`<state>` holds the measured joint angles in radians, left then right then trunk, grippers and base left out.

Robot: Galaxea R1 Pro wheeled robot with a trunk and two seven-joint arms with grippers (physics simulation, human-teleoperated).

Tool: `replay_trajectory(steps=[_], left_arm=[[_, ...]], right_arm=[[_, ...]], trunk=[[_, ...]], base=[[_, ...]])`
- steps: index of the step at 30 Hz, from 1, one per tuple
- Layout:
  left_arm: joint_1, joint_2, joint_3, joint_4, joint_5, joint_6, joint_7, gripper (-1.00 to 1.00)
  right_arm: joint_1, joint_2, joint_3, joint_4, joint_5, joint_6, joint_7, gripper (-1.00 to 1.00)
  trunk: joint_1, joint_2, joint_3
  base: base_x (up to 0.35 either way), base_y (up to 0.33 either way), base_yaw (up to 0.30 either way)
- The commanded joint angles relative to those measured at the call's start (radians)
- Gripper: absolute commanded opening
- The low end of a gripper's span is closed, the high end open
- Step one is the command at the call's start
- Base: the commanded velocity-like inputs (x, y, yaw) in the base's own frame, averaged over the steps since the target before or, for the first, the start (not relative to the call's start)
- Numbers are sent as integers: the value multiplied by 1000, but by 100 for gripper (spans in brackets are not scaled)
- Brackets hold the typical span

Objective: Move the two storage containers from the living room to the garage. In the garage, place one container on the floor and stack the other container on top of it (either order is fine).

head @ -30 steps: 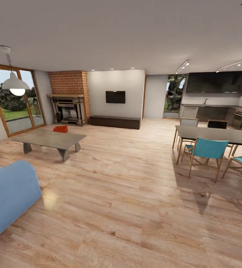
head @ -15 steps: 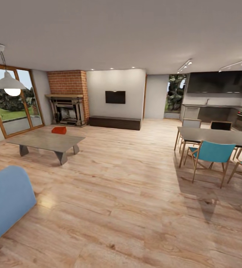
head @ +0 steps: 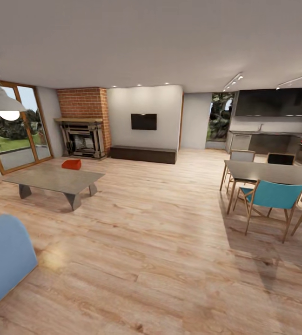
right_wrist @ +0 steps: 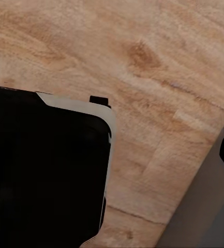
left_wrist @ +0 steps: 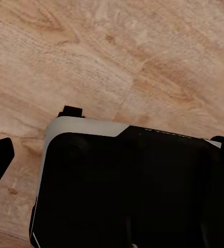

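One orange-red storage container [head: 71, 164] sat on the floor behind the low grey coffee table [head: 53, 179] in the living room, well apart from the robot. Whether a second container sat behind or beside it could not be told; it was too small in the head view. Behind the table were the red-brick fireplace [head: 84, 122] and the wood-framed glass doors [head: 12, 125]; the black wall TV [head: 144, 122] hung over a dark low cabinet [head: 143, 154]. A blue sofa [head: 4, 258] edge was near the robot on its left, and a dining table [head: 274, 173] with a teal chair [head: 272, 197] stood to the right, with a dark kitchen beyond. A pendant lamp [head: 3, 102] hung upper left.

Both wrist views looked down at the light wood plank floor [left_wrist: 143, 57] past dark robot body parts; the left end effector and the right end effector could not be read as spread or pressed together, cannot tell.

Progress judged: barely begun. Container not yet reached or grasped, nothing carried. Left to do: approach the table, pick up, haul to the garage, set one on the concrete, stack the other on it.
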<state>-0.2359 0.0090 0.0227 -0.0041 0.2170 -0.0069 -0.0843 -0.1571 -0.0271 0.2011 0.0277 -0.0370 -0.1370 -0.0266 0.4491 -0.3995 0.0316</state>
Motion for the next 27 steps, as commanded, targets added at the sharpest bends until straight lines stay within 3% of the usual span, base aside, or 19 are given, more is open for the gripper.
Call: replay_trajectory(steps=[1,20,23,27], left_arm=[[0,0,2,1,7,-1,-5,100],[0,1,2,1,7,-4,-4,100],[0,0,2,1,7,-4,56,100],[0,-1,3,1,7,-4,82,100]], right_arm=[[-1,0,8,3,-4,-5,-3,100],[-1,-2,0,3,-17,-19,-7,100],[-1,-1,0,3,-18,-19,-7,100],[-1,-1,0,3,-18,-19,-7,100]], trunk=[[1,-1,0],[1,-1,0],[1,-1,0],[1,-1,0]], base=[[329,0,0],[329,0,0],[329,0,0],[329,0,0]])
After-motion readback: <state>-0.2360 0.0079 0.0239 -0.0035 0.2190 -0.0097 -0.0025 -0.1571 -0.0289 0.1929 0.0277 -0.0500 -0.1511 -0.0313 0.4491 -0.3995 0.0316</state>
